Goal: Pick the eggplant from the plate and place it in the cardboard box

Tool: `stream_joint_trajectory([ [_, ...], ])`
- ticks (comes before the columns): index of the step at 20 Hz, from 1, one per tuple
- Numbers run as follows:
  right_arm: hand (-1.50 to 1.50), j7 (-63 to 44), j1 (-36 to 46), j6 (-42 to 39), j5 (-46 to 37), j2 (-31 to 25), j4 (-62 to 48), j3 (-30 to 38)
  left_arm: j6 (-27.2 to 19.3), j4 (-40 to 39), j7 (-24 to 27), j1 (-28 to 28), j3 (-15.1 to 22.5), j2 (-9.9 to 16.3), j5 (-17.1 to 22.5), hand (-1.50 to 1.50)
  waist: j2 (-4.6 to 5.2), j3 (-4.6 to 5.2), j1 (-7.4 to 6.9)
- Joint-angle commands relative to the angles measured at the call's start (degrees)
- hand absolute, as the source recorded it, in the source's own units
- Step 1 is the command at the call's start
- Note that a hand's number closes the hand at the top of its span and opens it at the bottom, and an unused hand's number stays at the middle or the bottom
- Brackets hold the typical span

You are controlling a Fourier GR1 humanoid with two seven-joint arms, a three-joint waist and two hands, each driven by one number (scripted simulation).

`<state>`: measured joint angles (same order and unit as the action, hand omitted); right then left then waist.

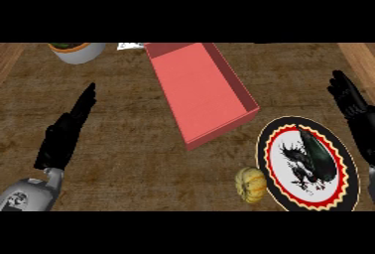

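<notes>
Eggplant (316, 155) lying dark on the plate (277, 155) at lower right, untouched. Right hand (353, 106) at right edge above it, fingers straight, holding nothing. Left hand (64, 134) at left, fingers straight too. Best to lower the right hand along the eggplant's length, avoiding the squash (251, 184), then carry up-left to the red box (198, 94).

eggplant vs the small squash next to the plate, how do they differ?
The eggplant is dark, nearly black, and elongated; the squash is yellow-orange, rounder and ribbed. The eggplant lies on the plate; the squash sits on the counter at the plate's left rim. The eggplant looks longer. Neither is held by a robot hand.
</notes>
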<state>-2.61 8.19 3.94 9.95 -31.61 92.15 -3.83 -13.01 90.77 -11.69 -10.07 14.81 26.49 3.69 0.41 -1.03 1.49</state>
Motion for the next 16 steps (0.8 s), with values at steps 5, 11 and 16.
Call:
stream_joint_trajectory([
  [5, -1.5, -3.81, 2.08, -18.71, 20.04, -5.62, -12.99, 10.58, 1.27, 0.61, 1.63, 3.1, -8.88, -2.89, 10.78, 0.0, -0.02, 0.99, -3.33],
  [11, -1.5, 18.77, -2.65, -13.73, 11.7, -5.51, -20.28, 19.34, 6.58, 4.04, 1.3, 10.3, -12.81, -2.14, 18.29, 0.0, -0.46, 0.89, -2.39],
  [16, -1.5, 21.54, -1.33, -23.43, 9.18, -11.73, -17.55, 17.87, 6.13, 2.3, 0.06, 7.87, -13.96, -3.45, 18.0, 0.0, -0.43, 1.01, -1.64],
])
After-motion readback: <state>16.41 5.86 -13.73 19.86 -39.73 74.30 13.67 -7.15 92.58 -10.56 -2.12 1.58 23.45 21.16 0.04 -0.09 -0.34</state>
